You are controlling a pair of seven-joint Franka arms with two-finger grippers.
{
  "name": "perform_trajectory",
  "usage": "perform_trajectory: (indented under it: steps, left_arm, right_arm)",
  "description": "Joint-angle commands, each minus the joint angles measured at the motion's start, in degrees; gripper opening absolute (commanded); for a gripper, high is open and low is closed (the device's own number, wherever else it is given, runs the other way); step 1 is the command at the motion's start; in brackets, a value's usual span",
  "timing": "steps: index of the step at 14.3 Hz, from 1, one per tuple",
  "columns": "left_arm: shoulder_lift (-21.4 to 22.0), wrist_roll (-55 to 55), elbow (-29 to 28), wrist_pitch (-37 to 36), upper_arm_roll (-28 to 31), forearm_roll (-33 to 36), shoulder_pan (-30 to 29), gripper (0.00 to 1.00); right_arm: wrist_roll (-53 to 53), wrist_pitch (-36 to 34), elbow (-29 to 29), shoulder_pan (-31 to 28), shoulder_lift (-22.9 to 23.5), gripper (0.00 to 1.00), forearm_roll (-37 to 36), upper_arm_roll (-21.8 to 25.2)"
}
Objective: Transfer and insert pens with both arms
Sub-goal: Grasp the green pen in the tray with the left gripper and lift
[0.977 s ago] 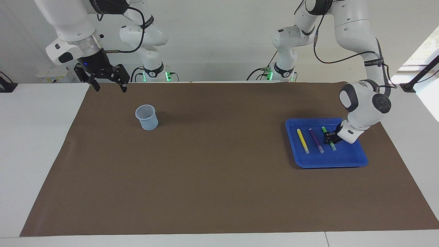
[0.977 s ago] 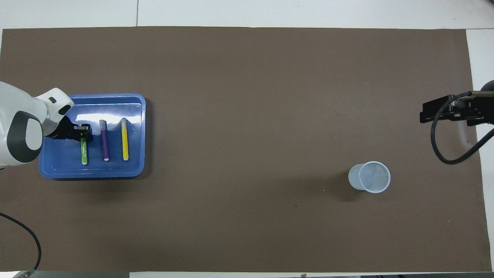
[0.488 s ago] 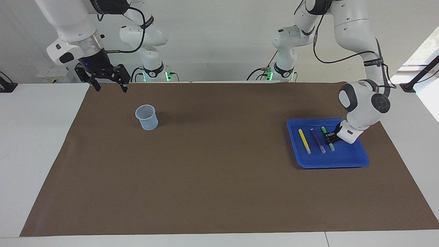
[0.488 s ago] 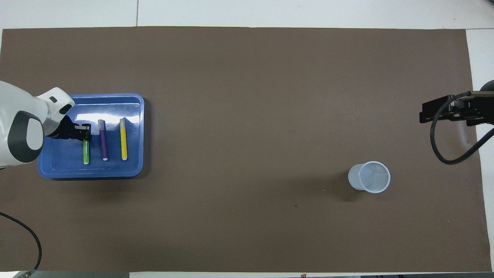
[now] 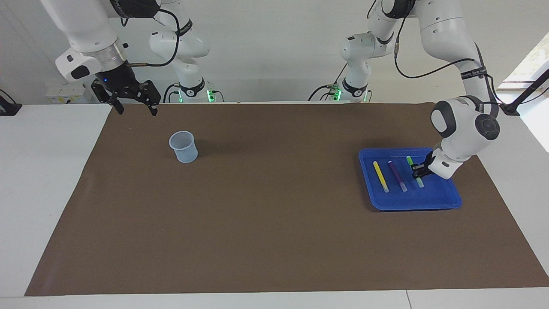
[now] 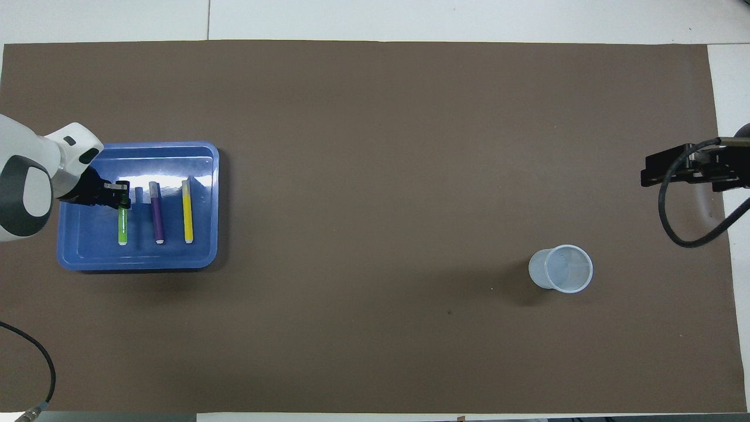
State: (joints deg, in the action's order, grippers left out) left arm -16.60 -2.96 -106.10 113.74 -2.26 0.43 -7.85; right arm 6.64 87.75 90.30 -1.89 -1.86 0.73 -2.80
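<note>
Fig.: My left gripper (image 5: pixel 418 171) is clamped on the green pen (image 5: pixel 414 171) over the blue tray (image 5: pixel 411 201) at the left arm's end of the mat, w/ the purple pen (image 5: pixel 397 176) and yellow pen (image 5: pixel 380 176) lying flat in the tray beside it. My right gripper (image 5: pixel 133 103) waits w/ fingers spread, up over the mat edge nr its own base. The clear cup (image 5: pixel 184 146) stands upright on the brown mat (image 5: pixel 274 223) toward the right arm's end, well apart from the tray.

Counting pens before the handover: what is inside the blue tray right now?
Blue tray holds yellow pen and purple pen; just above it is green pen, whose farther end is covered by the left end effector shut on it.
</note>
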Motion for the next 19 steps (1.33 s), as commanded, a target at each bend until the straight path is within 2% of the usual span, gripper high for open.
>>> perform_trajectory:
  steps: [1, 6, 8, 11, 14, 17, 19]
  left_arm:
    - [0.6, 7.1, 7.1, -9.1, -0.4, -0.3, 1.1, 0.0]
    - [2.8, 33.2, 17.2, -24.2, -0.4, -8.5, 6.5, 0.0]
    - [5.7, 45.8, 17.5, -26.4, -0.4, -12.7, 9.8, 0.0]
    - [9.8, 64.9, 17.0, -26.8, -0.6, -21.1, 13.6, 0.0]
    - [10.9, 80.4, 17.0, -25.8, -0.6, -25.9, 20.6, 0.0]
    - [12.3, 89.2, 14.4, -21.8, -0.6, -34.2, 24.3, 0.0]
    - [14.9, 90.1, 8.7, -17.3, -0.6, -43.3, 24.4, 0.0]
  right_arm:
    - [0.7, 0.0, 1.1, -0.6, -0.9, 1.0, 0.6, -0.3]
    - [0.3, -2.1, 0.7, -1.3, -0.9, 1.0, 0.6, 0.6]
    - [0.2, -2.2, 0.7, -2.5, -0.9, 1.0, 0.4, 0.8]
    - [-0.3, -2.2, 0.8, -2.8, -0.9, 1.0, 0.1, 0.8]
    - [-0.1, -2.2, 1.0, -2.2, -1.0, 1.0, -0.4, 0.8]
    - [-0.1, -1.8, 2.0, -2.2, -1.5, 1.0, -0.6, 0.8]
    - [-0.8, -1.6, 3.0, -2.7, -2.1, 1.0, -0.6, 0.7]
